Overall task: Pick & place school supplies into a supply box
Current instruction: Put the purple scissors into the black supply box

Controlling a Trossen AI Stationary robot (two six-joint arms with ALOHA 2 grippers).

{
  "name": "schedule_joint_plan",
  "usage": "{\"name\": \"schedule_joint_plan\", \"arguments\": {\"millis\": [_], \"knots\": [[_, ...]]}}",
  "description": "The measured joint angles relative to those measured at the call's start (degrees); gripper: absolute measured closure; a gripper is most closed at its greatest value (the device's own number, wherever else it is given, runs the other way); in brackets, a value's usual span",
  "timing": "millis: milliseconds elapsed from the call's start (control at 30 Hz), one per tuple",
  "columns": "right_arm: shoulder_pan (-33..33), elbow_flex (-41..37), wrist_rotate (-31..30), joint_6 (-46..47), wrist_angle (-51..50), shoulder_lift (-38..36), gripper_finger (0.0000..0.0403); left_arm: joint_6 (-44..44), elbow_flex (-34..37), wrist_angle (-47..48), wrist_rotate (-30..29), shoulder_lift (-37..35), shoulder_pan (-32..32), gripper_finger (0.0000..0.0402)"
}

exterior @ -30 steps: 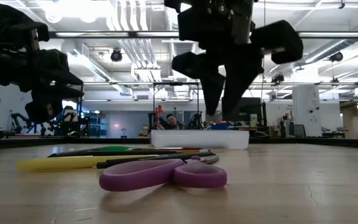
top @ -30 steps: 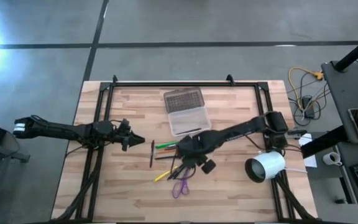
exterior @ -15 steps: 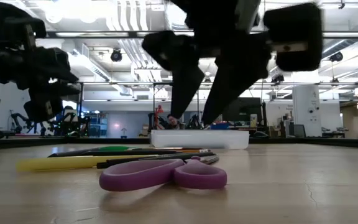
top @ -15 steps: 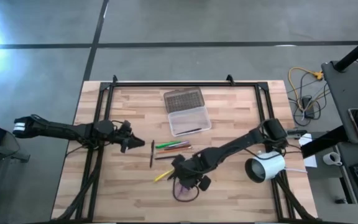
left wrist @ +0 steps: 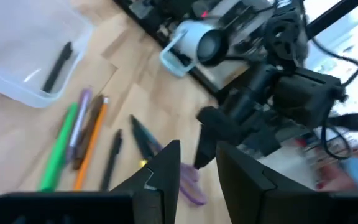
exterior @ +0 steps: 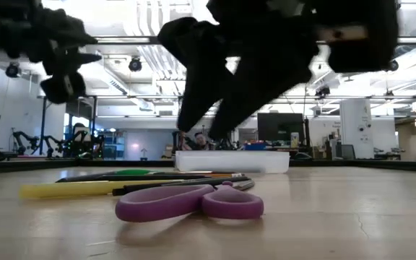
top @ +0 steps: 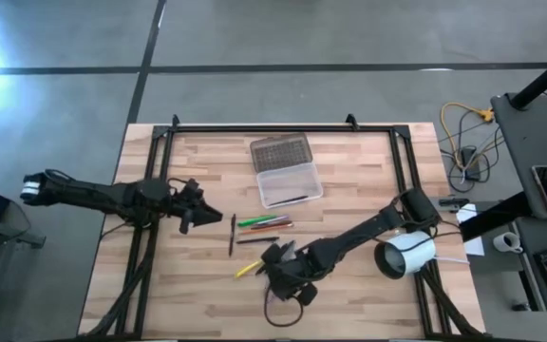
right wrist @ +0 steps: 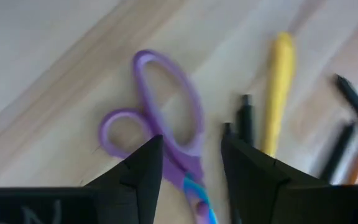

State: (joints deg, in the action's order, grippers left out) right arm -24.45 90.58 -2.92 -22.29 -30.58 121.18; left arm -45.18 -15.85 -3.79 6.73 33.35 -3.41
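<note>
The purple-handled scissors (right wrist: 160,124) lie flat on the wooden table near its near edge, also seen in the low view (exterior: 190,202). My right gripper (right wrist: 191,168) hangs open just above them, one finger on each side of the handle loops, touching nothing (exterior: 201,126). A yellow marker (right wrist: 277,81), black pens (right wrist: 244,124), a green marker (top: 254,221) and an orange pencil (top: 266,228) lie beside them. The supply box (top: 290,182) stands open farther back, its grey lid (top: 280,152) laid flat, with a black pen (left wrist: 58,65) inside. My left gripper (top: 198,214) waits open, left of the pens.
A white cylinder (top: 406,255) lies on its side by the table's right edge, under my right arm. A black frame (top: 264,126) runs along the far edge and down both sides. Bare wood lies left of the pens and toward the near edge.
My right gripper has moved from beside the supply box toward the table's near edge and come down over the scissors. My left gripper has risen a little. The scissors and pens have stayed where they were.
</note>
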Motion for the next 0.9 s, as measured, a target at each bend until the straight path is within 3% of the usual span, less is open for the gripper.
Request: {"name": "schedule_joint_plan", "arguments": {"millis": [167, 500, 900], "knots": [[-0.2, -0.3, 2.3, -4.1, 2.1, 1.7, 0.0249, 3.8, -6.8, 9.1, -0.2, 6.4, -0.2, 0.0313], [0.4, -0.8, 3.0, -6.7, 4.0, 4.1, 0.0263, 5.7, -14.4, 9.2, -0.2, 18.4, -0.8, 0.0313], [0.9, -3.6, 7.7, 1.5, 2.9, 4.2, 0.0326, 7.2, -16.9, 9.2, -0.2, 18.7, -1.2, 0.0313]]}}
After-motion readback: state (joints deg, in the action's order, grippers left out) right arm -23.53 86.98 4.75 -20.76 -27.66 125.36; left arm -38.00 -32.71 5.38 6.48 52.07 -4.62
